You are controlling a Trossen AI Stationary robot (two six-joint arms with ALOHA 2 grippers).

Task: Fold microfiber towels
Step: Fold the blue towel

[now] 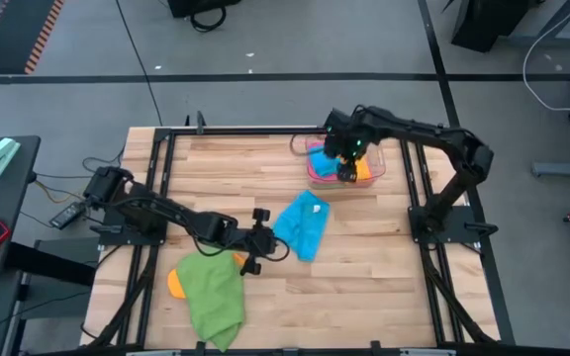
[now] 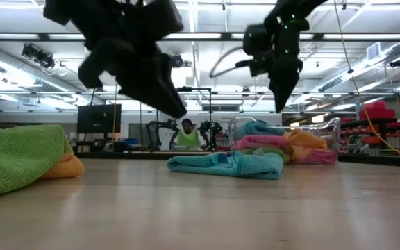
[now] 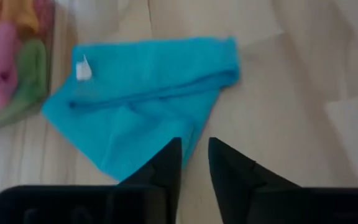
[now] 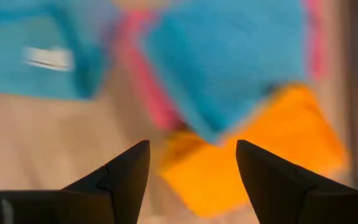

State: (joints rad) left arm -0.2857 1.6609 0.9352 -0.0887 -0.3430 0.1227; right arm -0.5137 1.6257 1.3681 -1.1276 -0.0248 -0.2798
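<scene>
A sky-blue towel (image 1: pixel 303 222) lies folded over on the wood mid-table, its white tag (image 3: pixel 83 70) facing up. My left gripper (image 3: pixel 194 155) hangs just left of it, above the table, with a narrow gap between its fingers and nothing in them. A green towel (image 1: pixel 214 297) lies crumpled at the near left, partly over an orange towel (image 1: pixel 176 284). My right gripper (image 4: pixel 191 162) hovers partly open above the clear tray (image 1: pixel 379 163) at the far right. The tray holds pink, blue, orange and green towels (image 2: pixel 276 146).
Black frame rails (image 1: pixel 156 188) run along the table's left and right sides, with the arm bases on them. Bare wood (image 1: pixel 364 287) spreads across the near right of the table. A person in a bright vest (image 2: pixel 186 135) sits far behind the table.
</scene>
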